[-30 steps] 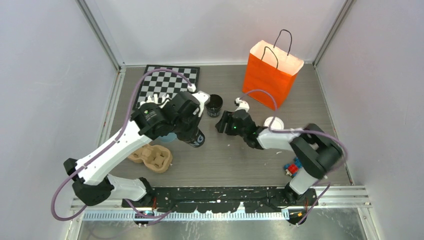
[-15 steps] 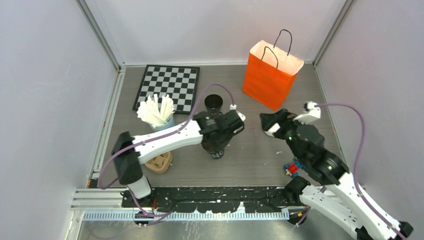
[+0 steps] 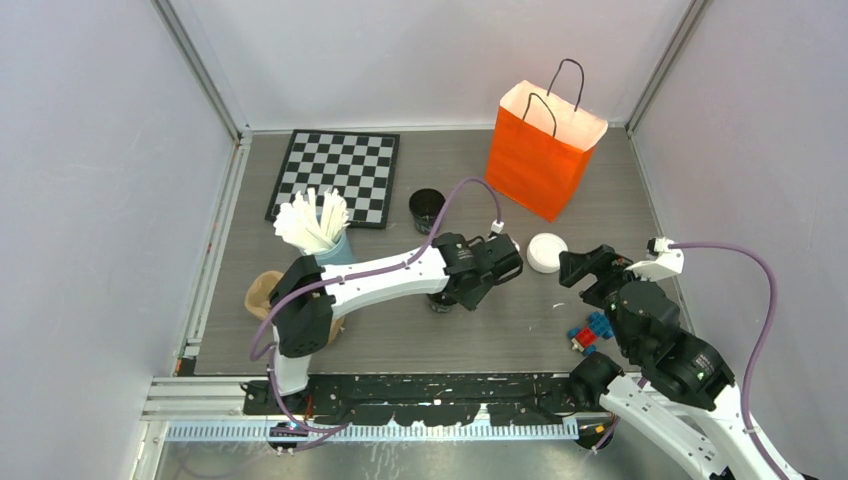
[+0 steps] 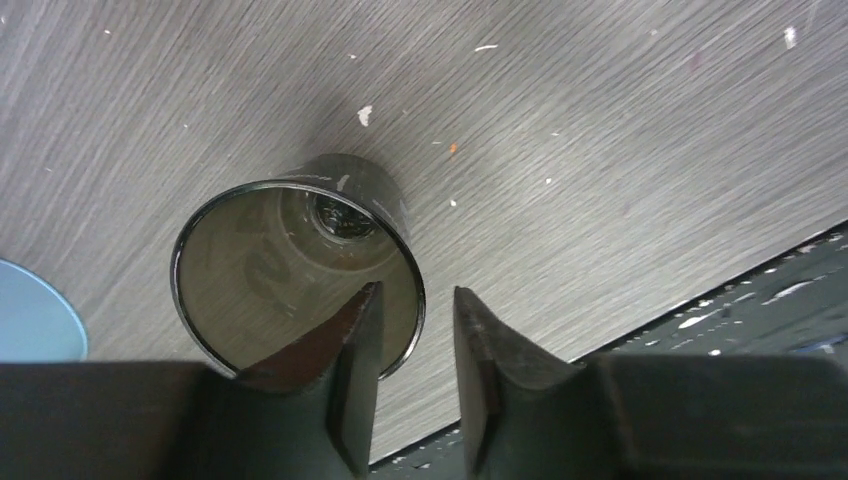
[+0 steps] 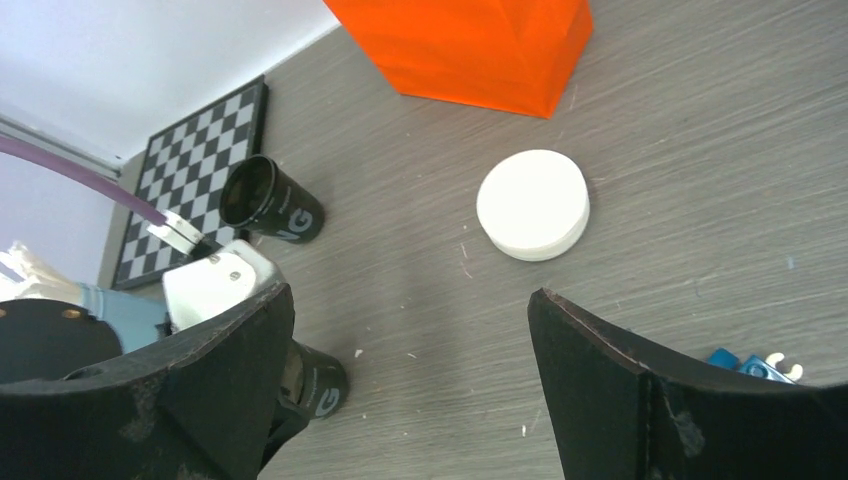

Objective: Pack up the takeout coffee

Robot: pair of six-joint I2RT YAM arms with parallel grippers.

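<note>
left gripper [image 4: 417,293] fingers stand slightly parted astride the rim of an open black paper cup [image 4: 290,265] upright on the table [image 4: 620,150], one inside; lifting off crooked could snag and topple it. right gripper [image 5: 405,320] gapes wide near the white lid [image 5: 533,204], which lies apart from the cup.
</note>
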